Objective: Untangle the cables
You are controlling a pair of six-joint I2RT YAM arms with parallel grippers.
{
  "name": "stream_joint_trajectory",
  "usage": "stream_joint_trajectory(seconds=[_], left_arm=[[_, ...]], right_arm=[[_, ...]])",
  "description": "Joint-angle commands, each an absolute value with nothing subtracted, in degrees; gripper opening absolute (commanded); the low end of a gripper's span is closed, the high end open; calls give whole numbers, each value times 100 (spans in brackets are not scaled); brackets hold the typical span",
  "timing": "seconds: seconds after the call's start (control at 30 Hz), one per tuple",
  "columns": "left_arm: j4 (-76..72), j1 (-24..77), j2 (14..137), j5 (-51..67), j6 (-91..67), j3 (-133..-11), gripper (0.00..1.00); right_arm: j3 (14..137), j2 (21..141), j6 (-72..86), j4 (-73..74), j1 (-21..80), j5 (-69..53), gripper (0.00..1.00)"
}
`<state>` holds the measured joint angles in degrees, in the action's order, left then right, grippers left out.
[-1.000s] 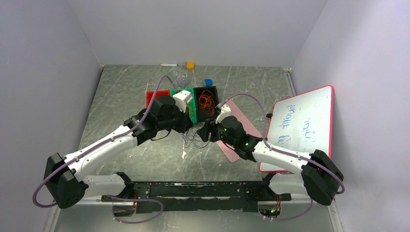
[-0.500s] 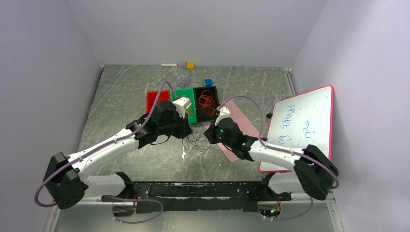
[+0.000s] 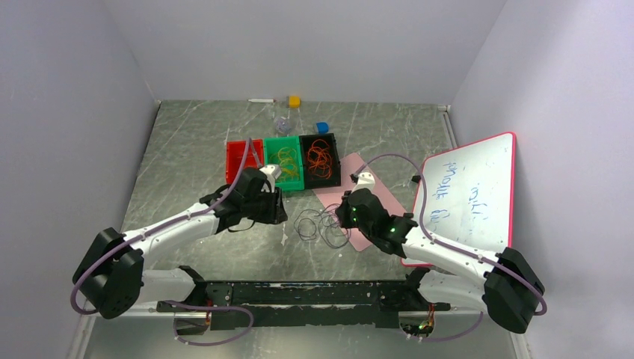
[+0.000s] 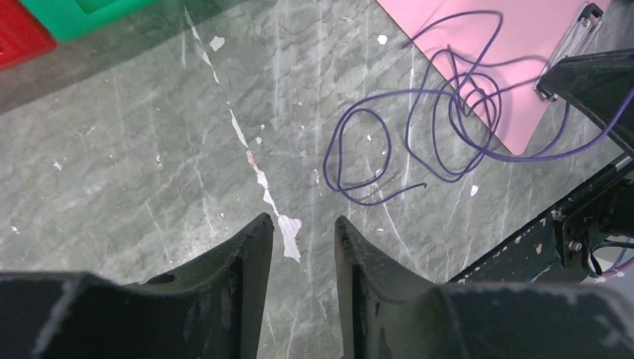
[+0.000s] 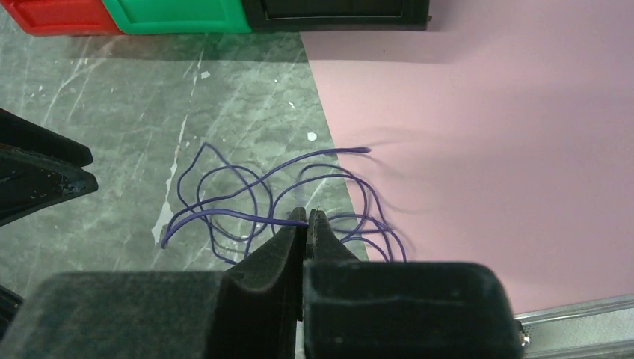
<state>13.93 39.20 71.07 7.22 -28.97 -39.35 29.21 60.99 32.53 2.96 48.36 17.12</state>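
My left tool (image 4: 300,223) hangs low over the grey surface (image 4: 134,149). Its two dark fingers stand a narrow gap apart with nothing between them, and only bare stone and a white scuff lie beneath. Behind it, toward the far side, three bins sit touching in a row. The red bin (image 3: 238,153) is on the left. The green bin (image 3: 282,143) in the middle holds the yellow cables (image 3: 287,159), and the black bin (image 3: 320,182) on the right holds the orange cables (image 3: 320,157). In front of the bins, between my two tools, the purple cables (image 4: 448,112) lie in loose overlapping loops. Part of them lies on the bare surface and part on the near corner of the pink sheet (image 5: 486,149). The loop nearest my left tool lies apart from its fingers, on bare stone. My right tool (image 5: 307,221) is down at the edge of that tangle with its fingers pressed together, pinching one purple strand that runs off to its left. The other loops spread just beyond its tips. Farthest right, a whiteboard (image 3: 467,194) with a red frame and some handwriting lies by the wall.
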Motion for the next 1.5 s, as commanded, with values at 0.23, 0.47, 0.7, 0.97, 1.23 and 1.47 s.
stream_joint_trajectory(seconds=[0.23, 0.47, 0.7, 0.97, 1.23, 1.47], left_arm=[[535, 3901, 7124, 1414, -2690, -3755, 50], [-406, 3902, 7842, 1704, -2707, -3757, 51], [-830, 3898, 8624, 1779, -2579, -4017, 50], [-1023, 3902, 9186, 1931, -2480, -4155, 28], [-192, 3902, 8473, 823, -2423, -4430, 7], [1054, 3623, 7187, -570, -2589, -4659, 7]], right_arm=[[2885, 6214, 3396, 429, 4860, 1868, 0], [2872, 6198, 3436, 429, 4858, 1853, 0], [2813, 6161, 3520, 391, 4860, 1811, 0], [2784, 6114, 3580, 402, 4856, 1820, 0], [2831, 6063, 3767, 638, 4852, 2179, 0], [2793, 6099, 4627, 1412, 4849, 3167, 0]])
